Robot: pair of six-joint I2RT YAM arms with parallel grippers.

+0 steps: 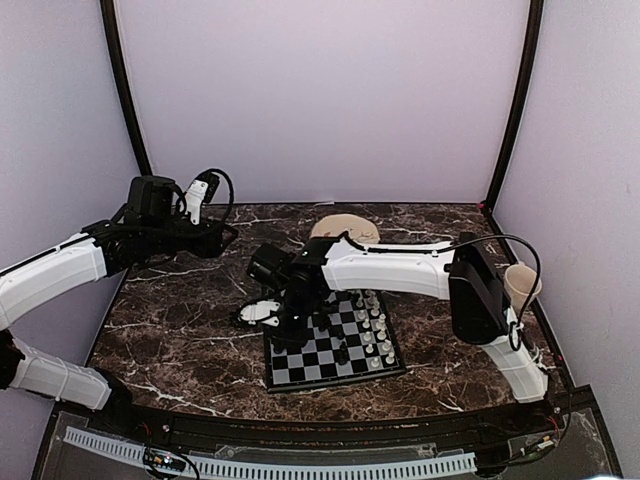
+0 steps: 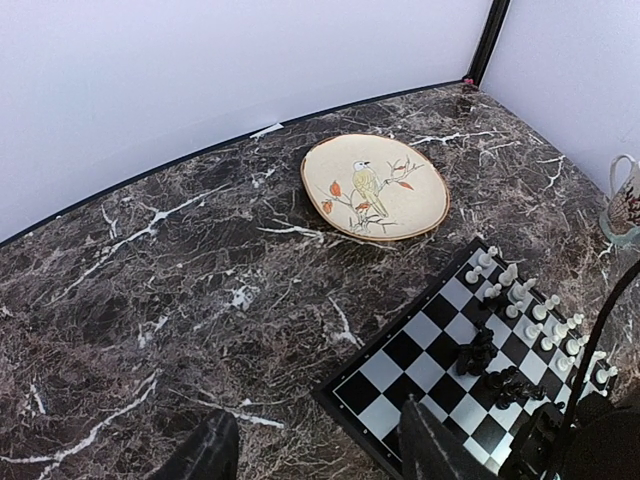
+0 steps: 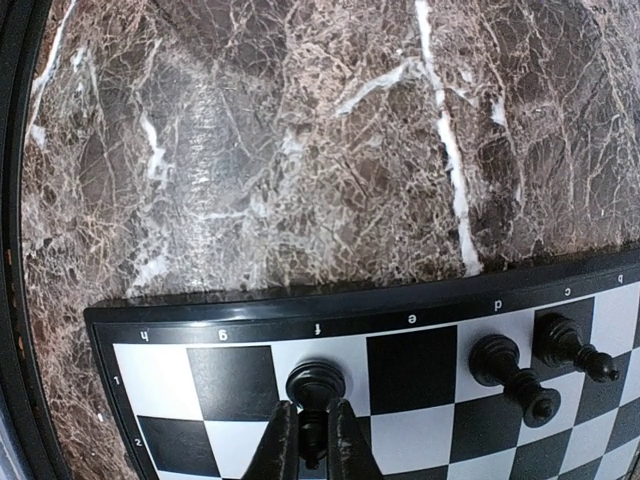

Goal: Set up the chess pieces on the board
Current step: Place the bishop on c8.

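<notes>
Chess pieces (image 1: 374,326) on the board (image 1: 310,366), plate (image 2: 375,187) behind, cup (image 1: 522,285) at right.

From my console I see 1 round beige plate (image 2: 400,205), painted with a bird on a branch, flat on the dark marbled desk (image 2: 200,280) toward the back. 1 pale cup (image 1: 522,285) stands at the right edge, well apart.

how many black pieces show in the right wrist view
3: one black piece held in the right gripper at the board edge, two more further right in the picture. Others may be outside this view.
</notes>
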